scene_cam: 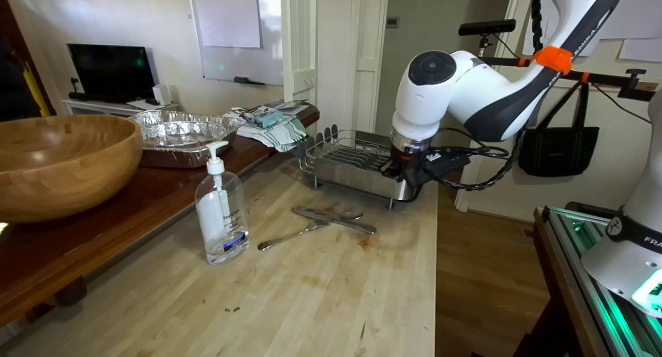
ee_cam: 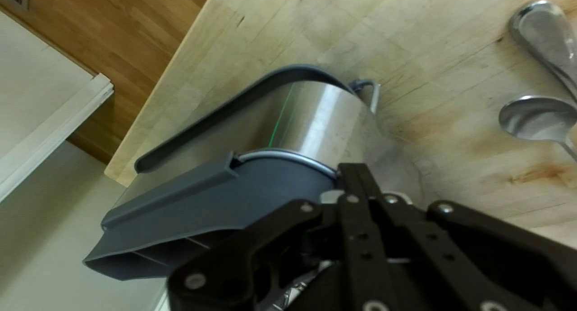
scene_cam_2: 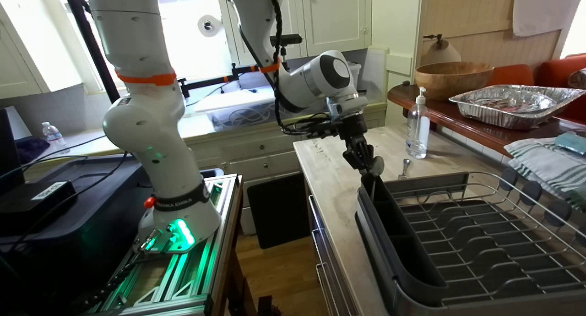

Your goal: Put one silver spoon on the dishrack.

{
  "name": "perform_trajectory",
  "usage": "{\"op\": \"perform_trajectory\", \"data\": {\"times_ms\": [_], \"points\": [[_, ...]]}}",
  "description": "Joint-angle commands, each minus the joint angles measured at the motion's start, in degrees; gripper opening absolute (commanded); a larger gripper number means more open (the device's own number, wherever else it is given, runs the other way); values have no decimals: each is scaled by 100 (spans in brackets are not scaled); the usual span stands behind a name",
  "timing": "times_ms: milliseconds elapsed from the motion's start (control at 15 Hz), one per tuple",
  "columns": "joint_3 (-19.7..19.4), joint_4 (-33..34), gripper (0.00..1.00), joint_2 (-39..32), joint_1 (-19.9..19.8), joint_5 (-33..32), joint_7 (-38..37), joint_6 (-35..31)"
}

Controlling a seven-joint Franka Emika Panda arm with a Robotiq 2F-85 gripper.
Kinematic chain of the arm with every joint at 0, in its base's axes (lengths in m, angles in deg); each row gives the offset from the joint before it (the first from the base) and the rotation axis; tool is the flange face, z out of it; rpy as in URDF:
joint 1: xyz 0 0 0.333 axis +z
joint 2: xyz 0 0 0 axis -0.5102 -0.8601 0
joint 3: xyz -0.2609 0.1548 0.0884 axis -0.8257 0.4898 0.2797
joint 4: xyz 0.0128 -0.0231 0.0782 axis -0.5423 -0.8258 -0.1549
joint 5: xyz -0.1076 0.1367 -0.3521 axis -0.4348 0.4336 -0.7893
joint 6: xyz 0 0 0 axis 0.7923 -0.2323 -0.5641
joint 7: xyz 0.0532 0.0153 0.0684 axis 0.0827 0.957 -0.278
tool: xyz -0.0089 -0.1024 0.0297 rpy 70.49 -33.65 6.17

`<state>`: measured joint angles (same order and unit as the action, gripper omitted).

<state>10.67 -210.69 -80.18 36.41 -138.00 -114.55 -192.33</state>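
Observation:
The wire dishrack point(scene_cam: 346, 176) point(scene_cam_2: 492, 242) stands on the light wooden counter, with a black holder point(scene_cam_2: 407, 256) along one end. My gripper point(scene_cam_2: 365, 170) is at that holder's far end, its fingers closed together. A silver spoon point(scene_cam_2: 377, 166) is at the fingertips, bowl up, with its thin handle down in the holder's end compartment. In the wrist view the gripper point(ee_cam: 354, 169) hides most of this spoon; only pale edges show beside the fingers. Another spoon point(scene_cam: 352, 215) lies on the counter with a knife point(scene_cam: 336, 221) and a fork point(scene_cam: 292, 237); it also shows in the wrist view point(ee_cam: 538, 117).
A clear pump bottle point(scene_cam: 222, 222) point(scene_cam_2: 417, 130) stands on the counter near the cutlery. A raised dark wooden ledge point(scene_cam: 170, 186) carries a large wooden bowl point(scene_cam: 67, 165), foil trays point(scene_cam: 178, 139) and striped towels point(scene_cam: 274, 134). The counter's edge point(scene_cam: 436, 274) lies close to the rack.

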Motion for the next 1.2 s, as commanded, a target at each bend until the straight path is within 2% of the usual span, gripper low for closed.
{"op": "perform_trajectory", "data": {"times_ms": [0,400,667,800,1133], "points": [[23,-380,0,309,-57,133,-211,41],[-43,-796,0,709,-208,-30,-826,91],[-63,-847,0,817,-339,-580,-1290,229],[-41,-825,0,810,-360,-738,-1343,216],[19,-715,0,648,-323,-670,-884,-70]]}}
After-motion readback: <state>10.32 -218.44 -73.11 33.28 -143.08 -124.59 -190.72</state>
